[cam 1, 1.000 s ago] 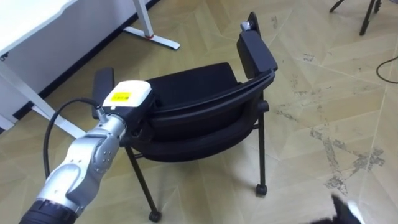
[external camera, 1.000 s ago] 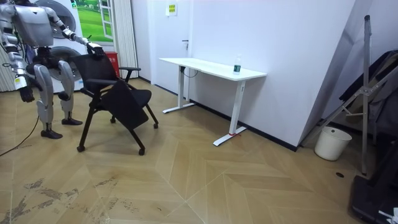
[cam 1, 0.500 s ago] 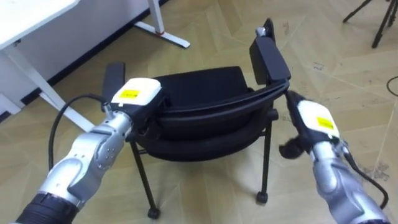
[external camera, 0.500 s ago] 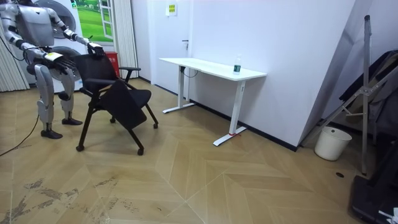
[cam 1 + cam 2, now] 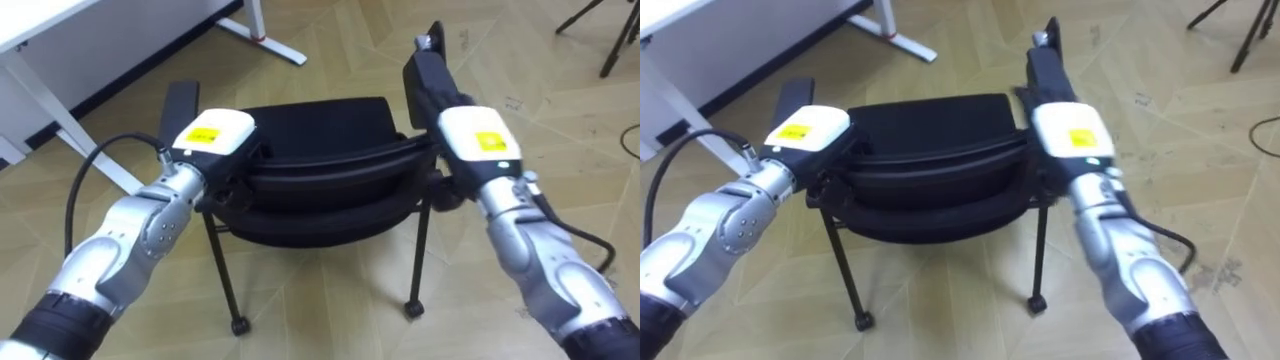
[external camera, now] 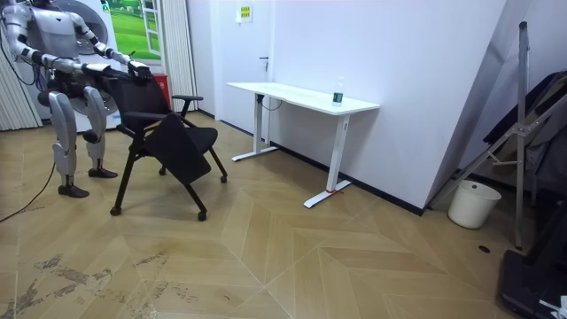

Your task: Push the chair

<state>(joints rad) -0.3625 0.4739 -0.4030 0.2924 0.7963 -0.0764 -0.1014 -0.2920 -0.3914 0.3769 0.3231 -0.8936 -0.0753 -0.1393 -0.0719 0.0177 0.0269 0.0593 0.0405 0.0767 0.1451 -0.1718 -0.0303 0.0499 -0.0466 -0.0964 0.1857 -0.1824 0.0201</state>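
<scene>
The black chair (image 5: 318,125) stands on the wooden floor (image 5: 330,300) directly ahead of the robot, with its back turned to it. Its curved backrest (image 5: 330,172) spans from one robot hand to the other.

The left robot hand (image 5: 212,135) rests on the backrest's left end and the right robot hand (image 5: 474,140) on its right end. Each is seen from the back, reaching forward over the top edge. Both touch the backrest, but the views do not show how far either one is open, or whether it grips the edge or only presses against it.

Just beyond the left robot hand lies the chair's left armrest (image 5: 180,100), and just beyond the right robot hand the right armrest (image 5: 428,65). The seat lies between the two and a little further out. Below the right robot hand a thin leg runs down to a caster (image 5: 413,308) on the floor.

Further out, ahead of the left robot hand and off to its left, is a white desk (image 5: 50,28), well apart from the chair.

In the room view the robot stands upright at the room view's left with both arms stretched forward to the chair. The chair stands between the robot and the desk.
</scene>
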